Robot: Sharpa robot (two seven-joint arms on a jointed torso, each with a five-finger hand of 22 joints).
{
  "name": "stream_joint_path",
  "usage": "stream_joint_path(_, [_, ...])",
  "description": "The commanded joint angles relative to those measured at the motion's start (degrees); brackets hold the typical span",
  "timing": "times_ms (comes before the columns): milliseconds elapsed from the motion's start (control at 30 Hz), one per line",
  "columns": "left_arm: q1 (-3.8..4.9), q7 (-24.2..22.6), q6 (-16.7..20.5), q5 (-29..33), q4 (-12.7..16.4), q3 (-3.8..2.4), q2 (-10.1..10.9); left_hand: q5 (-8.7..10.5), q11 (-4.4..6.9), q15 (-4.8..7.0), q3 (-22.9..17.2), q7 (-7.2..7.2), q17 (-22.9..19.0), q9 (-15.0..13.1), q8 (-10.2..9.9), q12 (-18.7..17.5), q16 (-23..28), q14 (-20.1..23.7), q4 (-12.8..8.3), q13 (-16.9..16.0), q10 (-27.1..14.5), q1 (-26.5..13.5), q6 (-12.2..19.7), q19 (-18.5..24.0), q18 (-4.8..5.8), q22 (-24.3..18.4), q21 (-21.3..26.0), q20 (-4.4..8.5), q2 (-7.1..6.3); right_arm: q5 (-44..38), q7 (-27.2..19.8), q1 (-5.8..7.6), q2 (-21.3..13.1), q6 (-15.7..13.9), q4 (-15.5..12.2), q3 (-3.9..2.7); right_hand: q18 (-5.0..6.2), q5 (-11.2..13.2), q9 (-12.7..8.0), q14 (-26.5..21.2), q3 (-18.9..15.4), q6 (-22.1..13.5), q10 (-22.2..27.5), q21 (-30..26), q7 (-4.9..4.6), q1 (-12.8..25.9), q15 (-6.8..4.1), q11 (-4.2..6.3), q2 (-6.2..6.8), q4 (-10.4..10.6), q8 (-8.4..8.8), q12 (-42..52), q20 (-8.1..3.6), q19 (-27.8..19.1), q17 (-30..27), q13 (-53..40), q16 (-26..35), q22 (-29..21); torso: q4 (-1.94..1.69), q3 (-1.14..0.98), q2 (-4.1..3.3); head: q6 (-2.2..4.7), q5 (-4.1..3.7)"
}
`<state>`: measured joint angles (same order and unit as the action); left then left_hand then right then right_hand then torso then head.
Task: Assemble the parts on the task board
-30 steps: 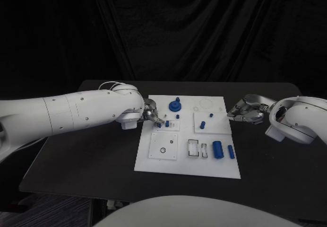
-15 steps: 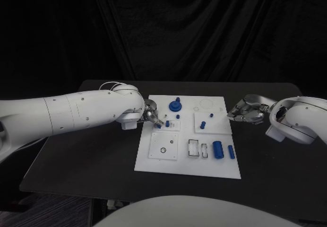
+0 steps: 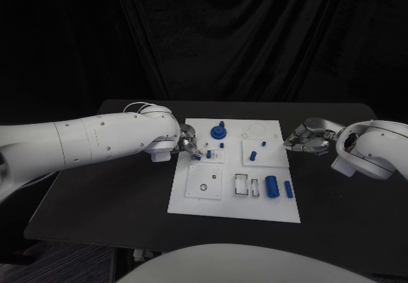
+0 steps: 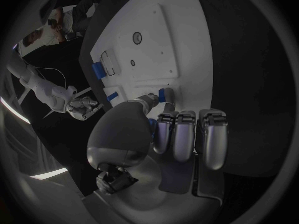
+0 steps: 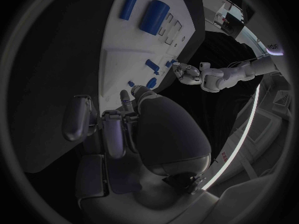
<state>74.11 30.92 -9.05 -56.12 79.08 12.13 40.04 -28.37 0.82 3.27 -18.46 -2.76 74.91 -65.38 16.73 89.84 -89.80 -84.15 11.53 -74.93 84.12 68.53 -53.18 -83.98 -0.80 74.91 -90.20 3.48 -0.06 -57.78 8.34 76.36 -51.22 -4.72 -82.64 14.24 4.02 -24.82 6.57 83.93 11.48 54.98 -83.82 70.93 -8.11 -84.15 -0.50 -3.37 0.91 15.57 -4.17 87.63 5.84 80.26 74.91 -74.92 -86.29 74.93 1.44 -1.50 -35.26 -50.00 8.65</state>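
The left hand (image 3: 188, 145) is at the near-left edge of the task board (image 3: 204, 200), fingertips pinching a small blue peg (image 4: 164, 94) right in front of them. The right hand (image 3: 308, 139) hangs just off the board's other side, fingers curled in on nothing.

We note a black table (image 3: 102, 200) with rounded corners, a dark curtain (image 3: 255, 53) hanging in folds right behind it.
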Motion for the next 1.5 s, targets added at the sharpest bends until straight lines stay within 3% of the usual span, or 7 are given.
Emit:
stream_joint_path(33, [-0.14, -1.4, 0.6, 0.3, 0.1, -0.04, 0.0, -0.41, 0.32, 0.41, -0.9, 0.14, 13.8, 0.1, -0.1, -0.2, 0.3, -5.4, -0.3, -14.7, 5.5, 0.1, -0.6, -6.0, 0.8, 15.1, 0.2, 0.45, -0.76, -0.3, 0.9, -0.14, 0.0, 0.4, 0.0, -0.05, 0.67, -0.2, 0.1, 3.6, 0.4, 0.3, -1.7, -0.5, -0.09, -0.7, 0.21, -0.24, -0.08, 0.0, -0.09, -0.2, 0.06, -0.5, 9.4, -10.7, 0.3, 8.7, 0.02, -0.01, 0.04, 0.0, 0.01])
stream_joint_path(667, [-0.16, -2.4, 4.0, 0.3, -0.7, -0.04, 0.1, -0.87, 0.33, 0.43, -2.1, 0.12, 13.5, 0.1, -0.2, -0.4, 0.5, -5.2, -0.6, -14.5, 5.2, -0.1, -0.7, -6.0, 0.8, 15.1, 0.2, 0.47, -0.96, -0.3, 0.9, -0.15, -0.1, 0.3, 0.0, -0.05, 0.7, -0.2, 0.1, 3.6, 0.4, 0.3, -1.7, -0.6, -0.09, -0.7, 0.2, -0.24, -0.06, 0.0, -0.05, -0.2, 0.06, -0.5, 9.3, -10.6, 0.4, 8.7, -0.02, 0.01, -0.03, 0.0, -0.07])
stream_joint_path(1500, [-0.21, -2.1, 2.9, 0.3, -1.2, -0.04, -0.3, 0.88, 0.2, 0.34, -3.4, -0.03, 13.2, 0.3, -0.5, -0.6, 0.6, -5.1, -0.8, -14.4, 5.0, -1.0, -0.7, -6.0, 0.8, 15.1, 0.2, 0.41, -1.37, -0.3, 1.0, -0.15, -0.3, 0.4, -0.2, -0.05, 0.71, -0.2, 0.1, 3.6, 0.5, 0.3, -1.6, -0.7, -0.1, -0.7, 0.2, -0.24, -0.06, 0.0, -0.05, -0.3, 0.05, -0.6, 9.3, -10.6, 0.4, 8.7, 0.0, -0.02, 0.03, 0.0, -0.26])
